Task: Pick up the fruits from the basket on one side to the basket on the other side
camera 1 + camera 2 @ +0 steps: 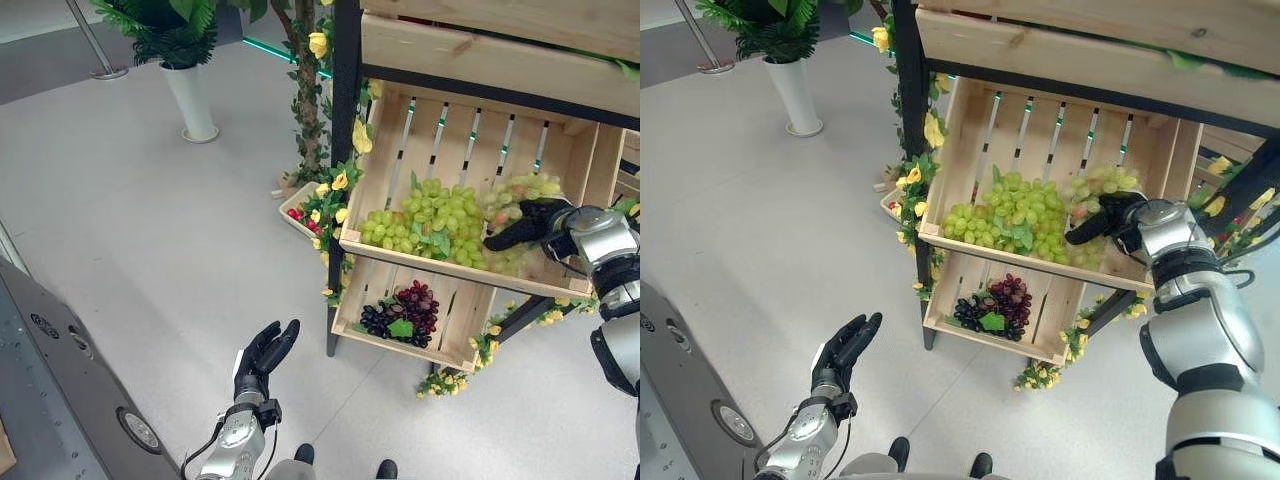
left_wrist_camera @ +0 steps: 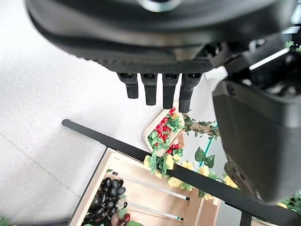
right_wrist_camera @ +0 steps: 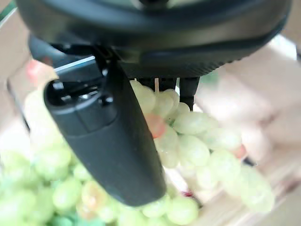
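An upper wooden crate (image 1: 452, 277) on the shelf holds a heap of green grapes (image 1: 428, 220). At its right end my right hand (image 1: 537, 224) reaches in, thumb and fingers opening round a pale green grape bunch (image 3: 197, 141) with a few reddish berries. That bunch (image 1: 520, 188) shows above and below the hand. The lower crate (image 1: 398, 350) holds dark purple and black grapes (image 1: 405, 310). My left hand (image 1: 263, 358) hangs low over the floor in front of the shelf, fingers (image 2: 160, 89) straight and holding nothing.
A small basket of red fruit (image 1: 298, 213) sits on the floor by the shelf's black post, among yellow-flowered vines. A potted plant in a white vase (image 1: 190, 100) stands further back. A dark grey machine (image 1: 60, 400) fills the lower left.
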